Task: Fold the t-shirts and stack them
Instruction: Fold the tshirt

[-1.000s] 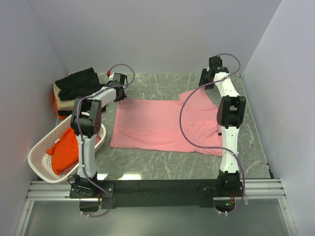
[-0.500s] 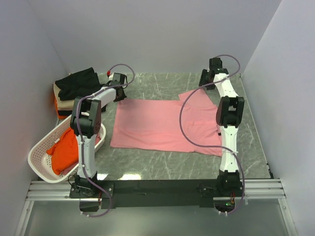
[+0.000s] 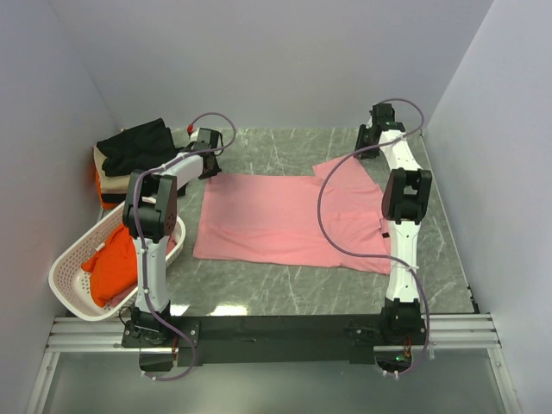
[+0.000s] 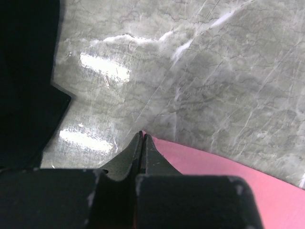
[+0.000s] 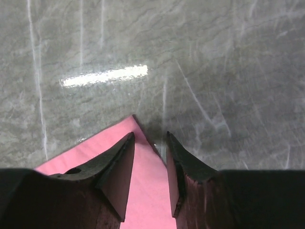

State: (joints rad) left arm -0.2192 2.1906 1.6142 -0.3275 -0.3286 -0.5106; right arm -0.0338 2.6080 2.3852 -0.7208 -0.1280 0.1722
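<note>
A pink t-shirt lies spread flat mid-counter. At its 10 o'clock corner the left gripper is pinched tight on the hem. At 1 o'clock the right gripper stands parted, straddling the sleeve tip without clamping it. Off at 9 o'clock is a black shirt – and an orange-red shirt in the white basket.

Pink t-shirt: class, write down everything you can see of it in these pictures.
The pink t-shirt is soft, plain light-pink cloth, spread flat on the grey marbled table, one sleeve pointing far right. The left gripper is shut on its far-left corner; the right gripper is open, its fingers astride the sleeve's tip.
</note>
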